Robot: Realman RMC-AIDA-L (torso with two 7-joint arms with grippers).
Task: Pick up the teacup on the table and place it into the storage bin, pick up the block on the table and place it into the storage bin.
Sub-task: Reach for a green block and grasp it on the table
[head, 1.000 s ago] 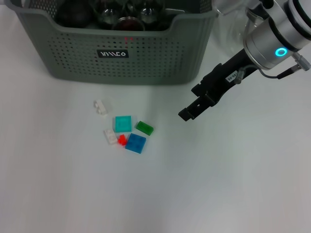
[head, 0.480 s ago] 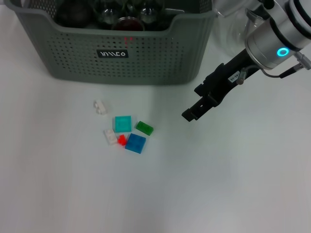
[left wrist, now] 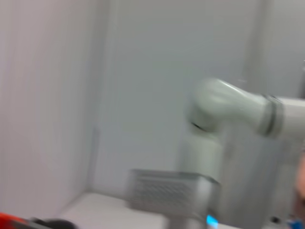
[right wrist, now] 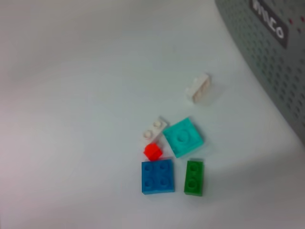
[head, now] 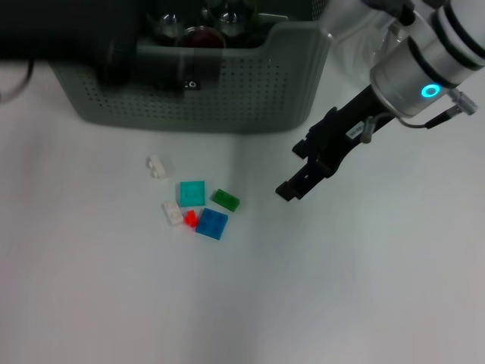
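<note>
The table (head: 364, 288) is the largest surface and carries everything in view. The storage bin (head: 250, 91) stands at its far side, well beyond the right gripper (head: 292, 188) and off to its left; glassware shows inside it, but no teacup can be made out on the table, so by judgement the teacup step is complete and the block step is in hand. A dark, blurred shape, most likely the left arm (head: 68, 38), lies across the bin's near wall and rim; the left gripper cannot be identified in any view, and the left wrist view shows a wall, a pale robot arm and part of the table. The right gripper hangs above bare table, to the right of the blocks and near them. Its fingers hold nothing; how far apart they stand cannot be determined. The blocks lie in a loose cluster to the left of the fingers: the blue block (right wrist: 157, 176), then the teal block (right wrist: 183, 137), the green block (right wrist: 193, 177) nearest the fingers, a white block (right wrist: 154, 130) touching the small red block (right wrist: 152, 151), and a second white block (right wrist: 199, 88) apart from the rest, toward the bin. The next move calls for travel leftward over one block, probably the green one, then a descent with the fingers spread to either side of it.
</note>
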